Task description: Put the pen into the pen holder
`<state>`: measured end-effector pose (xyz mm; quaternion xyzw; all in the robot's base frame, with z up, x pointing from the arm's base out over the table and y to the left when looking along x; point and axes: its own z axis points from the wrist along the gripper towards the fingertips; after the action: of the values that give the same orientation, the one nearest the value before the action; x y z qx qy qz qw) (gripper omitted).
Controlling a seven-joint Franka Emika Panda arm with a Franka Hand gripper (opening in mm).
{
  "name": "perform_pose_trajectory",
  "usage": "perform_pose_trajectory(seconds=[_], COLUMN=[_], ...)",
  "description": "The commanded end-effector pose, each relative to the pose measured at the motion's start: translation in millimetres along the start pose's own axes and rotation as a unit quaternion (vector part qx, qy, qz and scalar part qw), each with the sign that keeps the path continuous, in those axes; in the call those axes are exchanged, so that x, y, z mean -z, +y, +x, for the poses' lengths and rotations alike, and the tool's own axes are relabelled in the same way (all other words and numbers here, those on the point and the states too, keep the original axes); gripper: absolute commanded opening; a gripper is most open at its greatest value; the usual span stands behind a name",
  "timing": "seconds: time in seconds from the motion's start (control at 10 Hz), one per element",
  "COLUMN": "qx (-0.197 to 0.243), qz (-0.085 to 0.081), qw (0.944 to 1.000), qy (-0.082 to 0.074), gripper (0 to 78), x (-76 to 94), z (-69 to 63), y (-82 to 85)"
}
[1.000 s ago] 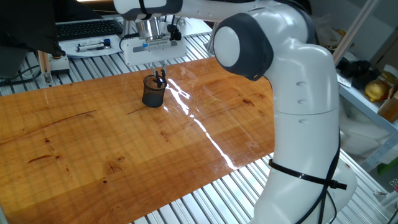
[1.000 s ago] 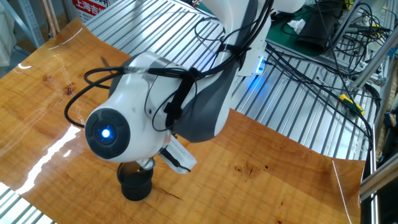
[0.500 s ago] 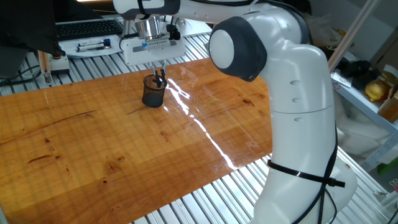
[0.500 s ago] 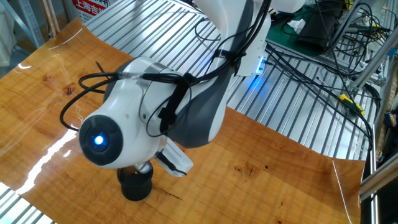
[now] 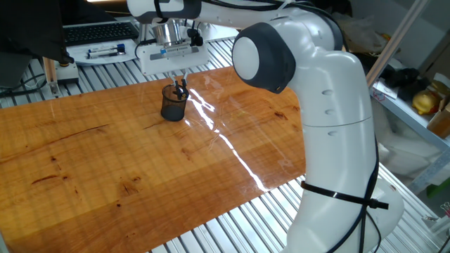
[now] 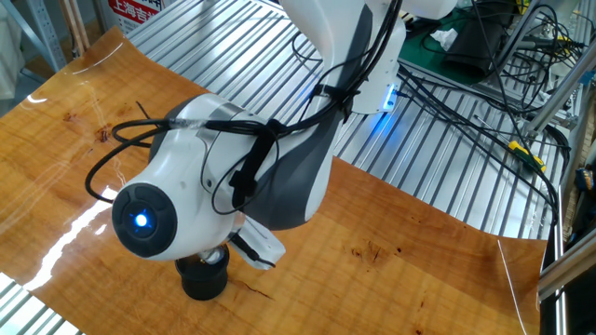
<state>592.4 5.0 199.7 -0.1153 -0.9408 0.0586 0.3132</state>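
The pen holder point(image 5: 174, 103) is a small black mesh cup on the wooden table top, near its far edge. It also shows in the other fixed view point(image 6: 203, 277), under the arm's big joint. My gripper point(image 5: 181, 82) hangs at a slant over the cup's mouth. Its fingers stand close together at the rim. A slim black pen point(image 5: 182, 90) stands upright between them, its lower end inside the cup. In the other fixed view the arm hides the gripper and the pen.
A wooden board point(image 5: 105, 154) covers the slatted metal bench. Behind it lie a keyboard point(image 5: 98, 31) and a white tray with pale blue-capped markers point(image 5: 105, 51). The arm's white body point(image 5: 337, 140) stands at the right. Cables point(image 6: 466, 102) run over the bench.
The arm's elbow and upper links have swung a little to the left. The gripper stays over the cup with the pen in the same place.
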Motion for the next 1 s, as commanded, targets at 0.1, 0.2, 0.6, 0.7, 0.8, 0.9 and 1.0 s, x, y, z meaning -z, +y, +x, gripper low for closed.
perform_pose_trajectory(seconds=[0.1,0.2,0.6,0.7,0.8,0.9,1.0], qx=[0.009,0.009,0.012,0.012,0.012,0.011,0.011], qz=[-0.001,-0.001,-0.001,-0.001,-0.001,-0.001,-0.001], qw=[1.0,1.0,0.9999,0.9999,0.9999,0.9999,0.9999], qy=[-0.004,-0.004,-0.001,-0.001,-0.001,-0.001,-0.001], gripper=[1.1,1.1,1.1,1.1,1.1,1.1,1.1], x=[-6.3,-4.6,-3.5,-3.5,-3.5,-3.8,-4.0], z=[-15.2,-17.1,-23.7,-23.7,-23.7,-23.8,-24.0], y=[-1.6,-3.2,-6.5,-6.5,-6.3,-6.2,-6.0])
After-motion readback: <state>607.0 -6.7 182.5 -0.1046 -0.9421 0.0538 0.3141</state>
